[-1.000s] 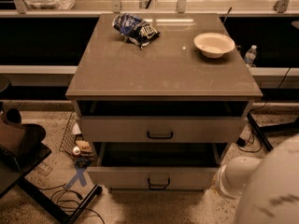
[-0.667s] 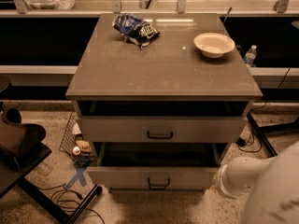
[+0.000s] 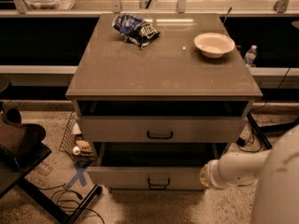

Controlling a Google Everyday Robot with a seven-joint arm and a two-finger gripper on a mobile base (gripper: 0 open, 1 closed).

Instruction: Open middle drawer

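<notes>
The cabinet (image 3: 163, 78) shows two grey-beige drawer fronts, each with a black bar handle. The lower one is the middle drawer (image 3: 131, 176), with its handle (image 3: 159, 184) at centre. It stands forward with a dark gap above it. The taller top drawer front (image 3: 117, 129) sits above, also with a dark gap over it. My white arm (image 3: 243, 167) comes in from the lower right. Its end lies at the right end of the middle drawer front. The gripper itself is in view.
On the cabinet top lie a blue chip bag (image 3: 135, 29) and a white bowl (image 3: 214, 44). A dark chair (image 3: 21, 148), cables and a blue floor mark (image 3: 79, 175) are at the left. A water bottle (image 3: 250, 56) stands at the back right.
My arm's white link has reached a little further left, toward the right end of the middle drawer front. Both drawer fronts stay where they were.
</notes>
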